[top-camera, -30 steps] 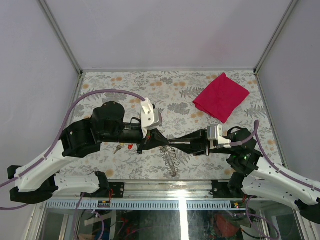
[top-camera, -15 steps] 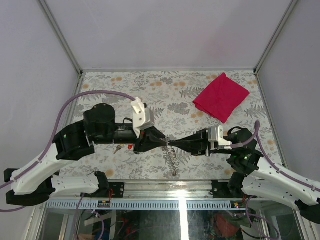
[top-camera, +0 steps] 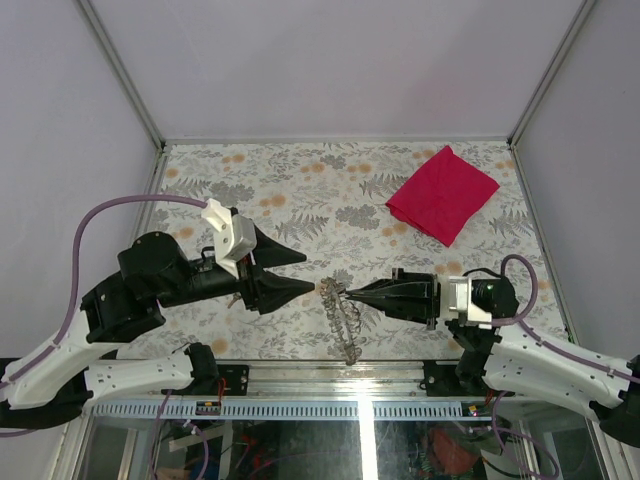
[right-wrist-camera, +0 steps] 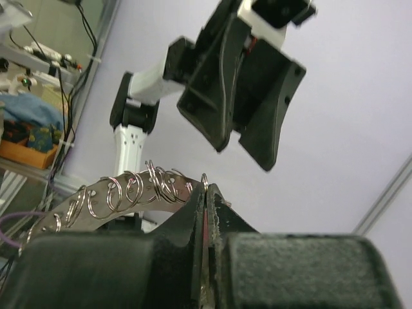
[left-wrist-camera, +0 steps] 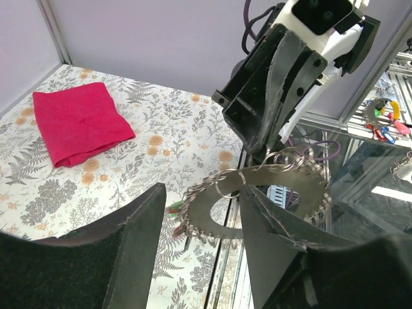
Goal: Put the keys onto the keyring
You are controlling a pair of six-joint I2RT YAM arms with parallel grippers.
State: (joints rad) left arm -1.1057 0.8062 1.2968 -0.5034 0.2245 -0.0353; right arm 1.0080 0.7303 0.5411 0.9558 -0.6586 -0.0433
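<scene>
The keyring [top-camera: 339,312] is a curved metal plate strung with several wire rings, held up over the near table edge. My right gripper [top-camera: 347,293] is shut on its end; in the right wrist view the jaws [right-wrist-camera: 205,188] pinch one ring, and the plate [right-wrist-camera: 122,193] runs off to the left. My left gripper [top-camera: 296,272] stands open a short way left of the plate, touching nothing. In its own view the open fingers [left-wrist-camera: 205,190] frame the plate [left-wrist-camera: 212,217]. A small red bit [left-wrist-camera: 179,229] and a green one show at the plate's end. The keys are mostly hidden.
A folded red cloth [top-camera: 443,192] lies at the back right of the floral table [top-camera: 330,190]. The metal front rail [top-camera: 330,372] runs just below the keyring. Grey walls close the back and sides.
My left gripper has opened and drawn back to the left, away from the keyring. The right gripper has closed fully on the keyring and pulled slightly right.
</scene>
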